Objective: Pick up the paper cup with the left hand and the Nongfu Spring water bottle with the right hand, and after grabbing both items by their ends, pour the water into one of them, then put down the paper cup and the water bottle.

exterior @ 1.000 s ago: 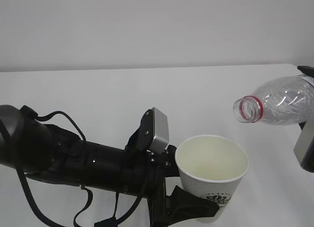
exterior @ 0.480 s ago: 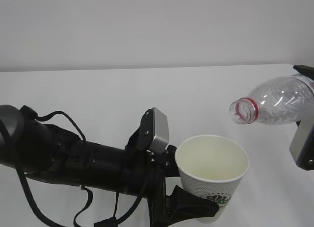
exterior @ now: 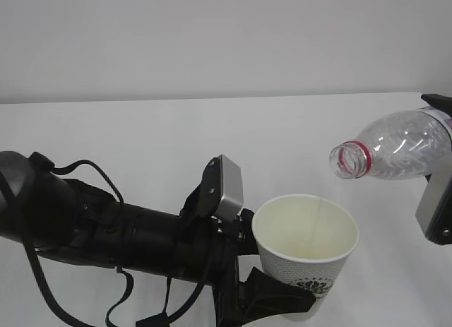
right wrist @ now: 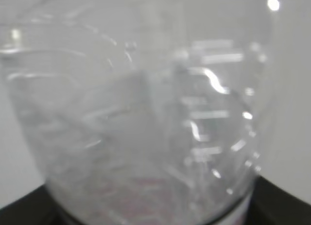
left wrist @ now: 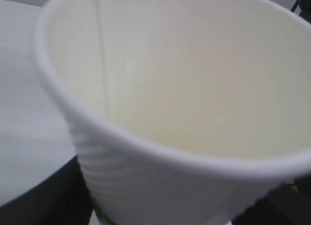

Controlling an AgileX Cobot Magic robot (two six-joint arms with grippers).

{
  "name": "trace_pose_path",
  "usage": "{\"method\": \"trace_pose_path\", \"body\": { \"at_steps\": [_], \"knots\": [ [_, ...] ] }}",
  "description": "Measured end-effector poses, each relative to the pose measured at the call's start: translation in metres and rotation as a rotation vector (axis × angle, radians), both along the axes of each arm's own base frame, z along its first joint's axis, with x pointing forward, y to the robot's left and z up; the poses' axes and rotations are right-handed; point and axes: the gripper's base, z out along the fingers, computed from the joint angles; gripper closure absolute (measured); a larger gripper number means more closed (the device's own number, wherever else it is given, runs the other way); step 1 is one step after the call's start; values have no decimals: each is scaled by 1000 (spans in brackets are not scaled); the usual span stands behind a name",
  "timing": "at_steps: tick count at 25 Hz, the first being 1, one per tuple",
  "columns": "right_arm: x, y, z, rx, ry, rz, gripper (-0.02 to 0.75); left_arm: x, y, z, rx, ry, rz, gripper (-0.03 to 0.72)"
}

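Observation:
The paper cup (exterior: 305,249) stands upright above the table with my left hand (exterior: 275,281) shut on its lower wall, one black finger (exterior: 272,300) wrapped round the front. In the left wrist view the cup (left wrist: 184,89) fills the frame, cream inside. The Nongfu Spring water bottle (exterior: 399,154) lies tilted, its red-ringed mouth (exterior: 349,159) pointing left and down over the cup's rim. My right hand (exterior: 439,154) is shut on its rear end at the right edge. No water runs into the cup yet; the line (left wrist: 102,55) in the left wrist view is the cup's seam. The bottle (right wrist: 146,113) blocks the right wrist view.
The white table (exterior: 141,136) runs back to a pale wall. My thick black left arm (exterior: 106,232) with looped cables and a silver block (exterior: 227,188) lies across the lower left.
The bottle has shifted slightly left and its mouth has dipped lower. No stream of water shows inside the cup yet. The left arm and cup have stayed still.

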Motion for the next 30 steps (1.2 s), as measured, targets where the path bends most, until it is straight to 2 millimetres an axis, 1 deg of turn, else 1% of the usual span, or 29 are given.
{"method": "trace_pose_path", "body": {
  "at_steps": [30],
  "knots": [
    [1, 1, 3, -40, -35, 11, 256, 0, 0, 0, 0, 0, 0, 153]
  ]
}}
